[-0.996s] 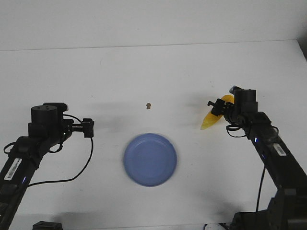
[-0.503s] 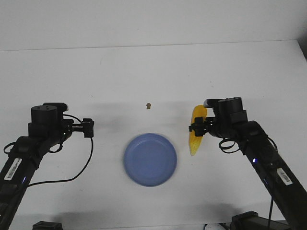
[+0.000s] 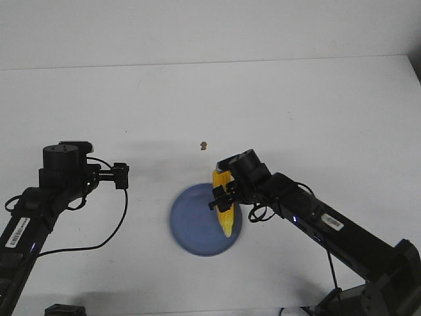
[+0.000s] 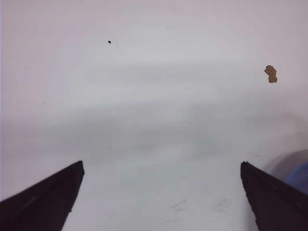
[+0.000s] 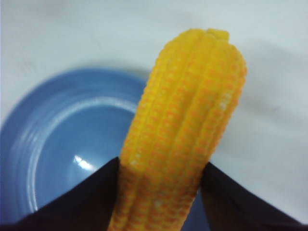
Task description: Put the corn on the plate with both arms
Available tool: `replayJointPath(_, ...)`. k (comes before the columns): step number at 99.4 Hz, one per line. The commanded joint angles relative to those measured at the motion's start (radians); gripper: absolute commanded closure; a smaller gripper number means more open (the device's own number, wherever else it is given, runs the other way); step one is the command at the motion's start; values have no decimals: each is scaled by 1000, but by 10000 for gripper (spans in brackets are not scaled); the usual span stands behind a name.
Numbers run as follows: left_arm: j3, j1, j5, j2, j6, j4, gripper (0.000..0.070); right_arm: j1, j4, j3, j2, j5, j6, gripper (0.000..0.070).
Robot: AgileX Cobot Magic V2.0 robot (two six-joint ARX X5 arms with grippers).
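So the right gripper (image 3: 221, 197) is clamping the glossy bright-yellow tapered corn cob (image 3: 224, 203) around its middle, and it's hanging over the right side of the round periwinkle-blue plate (image 3: 194, 224), just below centre frame. In the right wrist view the cob (image 5: 185, 125) is sitting snug between the two black fingers (image 5: 82, 202), with the plate (image 5: 62, 144) filling the lower left behind it. The left gripper (image 4: 159, 202) is parked at mid left over the bare white counter (image 3: 296, 105), spread wide, holding nothing. A tiny brown speck (image 3: 204, 144) is lying just above the plate.

My take: nudge the cob a touch further toward the plate's centre, lower it until it's nearly lying flat, then let go, since it looks slick and round and would probably roll off the rim.
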State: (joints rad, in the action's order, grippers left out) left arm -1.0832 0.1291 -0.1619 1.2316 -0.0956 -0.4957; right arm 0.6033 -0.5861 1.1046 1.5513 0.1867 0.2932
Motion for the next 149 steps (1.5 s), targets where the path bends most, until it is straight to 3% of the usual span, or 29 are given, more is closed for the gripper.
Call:
replayJointPath(1, -10, 3, -4, 13, -2, 0, 28, 23, 14, 17, 31, -2, 25, 282)
replayJointPath(14, -10, 3, -4, 13, -2, 0, 28, 51, 29, 17, 48, -4, 28, 206)
replayJointPath(26, -10, 3, -4, 13, -2, 0, 28, 61, 53, 17, 47, -4, 34, 0)
replayJointPath(55, -10, 3, -4, 13, -2, -2, 29, 37, 61, 18, 11, -26, 47, 0)
replayJointPath(80, -9, 3, -4, 12, -6, -20, 34, -10, -44, 17, -164, -275, 21, 0)
replayJointPath(103, -7, 10, -3, -21, -6, -16, 33, -130, -126, -6, -398, -401, -24, 0)
replayJointPath(128, 107, 15, 11, -186, -6, 101, 33, -319, -124, -113, -695, -439, -93, 0)
replayJointPath(149, 298, 15, 43, -415, -6, 209, 33, -428, -58, -269, -952, -419, -117, 0)
